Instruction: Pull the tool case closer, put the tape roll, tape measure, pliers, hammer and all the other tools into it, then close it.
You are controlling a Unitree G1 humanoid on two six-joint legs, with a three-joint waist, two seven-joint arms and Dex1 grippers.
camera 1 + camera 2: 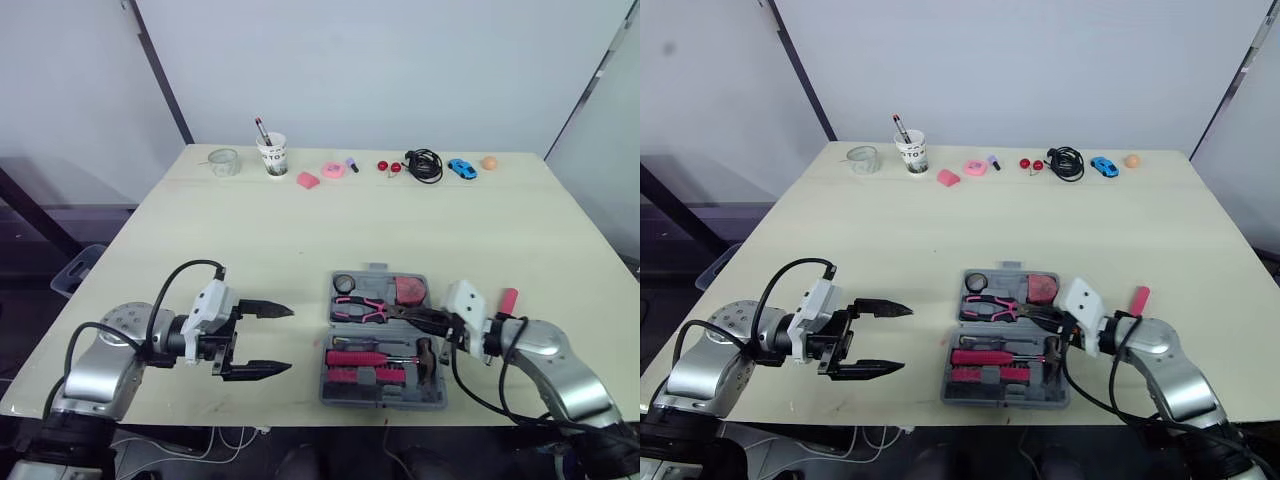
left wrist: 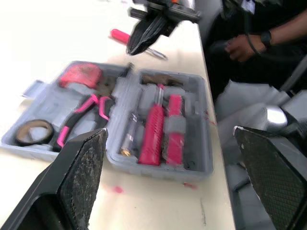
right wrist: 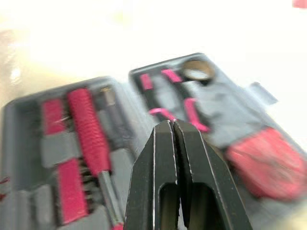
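Hovering over the open tool case (image 1: 384,398), the right pincer (image 3: 171,125) has its two black fingers pressed together with nothing between them, the tips above the case's far half, close to the pliers (image 1: 360,308). The left pincer (image 1: 286,340) sits just left of the case, low over the worktop (image 1: 300,230), its fingers spread wide and pointing at the case.

Inside the case, the far half holds the tape roll (image 1: 344,283) at its left end, the pink-handled pliers beside it and the red tape measure (image 1: 410,290) at its right end. The near half holds the red-handled hammer (image 1: 355,357) and other red tools, with the hammer's head at its right end.

Right of the case, past the right pincer, a red-handled tool (image 1: 508,298) lies on the bare worktop, outside the case.

Well beyond the case, along the far edge, stand a glass jar (image 1: 223,162), a paper cup (image 1: 272,156), a black cable (image 1: 425,165), a blue toy car (image 1: 461,168) and an orange ball (image 1: 489,162).
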